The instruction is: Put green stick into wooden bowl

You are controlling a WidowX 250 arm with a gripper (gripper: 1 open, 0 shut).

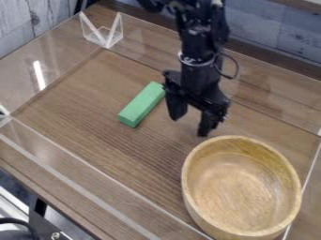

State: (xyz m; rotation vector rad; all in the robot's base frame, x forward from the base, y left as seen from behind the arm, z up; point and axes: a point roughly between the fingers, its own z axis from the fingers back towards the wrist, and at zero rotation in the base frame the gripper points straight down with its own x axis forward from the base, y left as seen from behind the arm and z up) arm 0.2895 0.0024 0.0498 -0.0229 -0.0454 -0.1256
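The green stick (143, 103) lies flat on the dark wooden tabletop, left of centre, angled from lower left to upper right. The wooden bowl (241, 187) sits at the lower right, light tan and holding nothing. My gripper (192, 117) hangs from the black arm, pointing down, just right of the stick's upper end and above the bowl's far rim. Its fingers are spread apart with nothing between them, one fingertip (175, 111) close beside the stick.
A clear plastic wall (75, 155) fences the table's front and left side. A small clear stand (103, 33) sits at the back left. Bare wood lies between stick and bowl.
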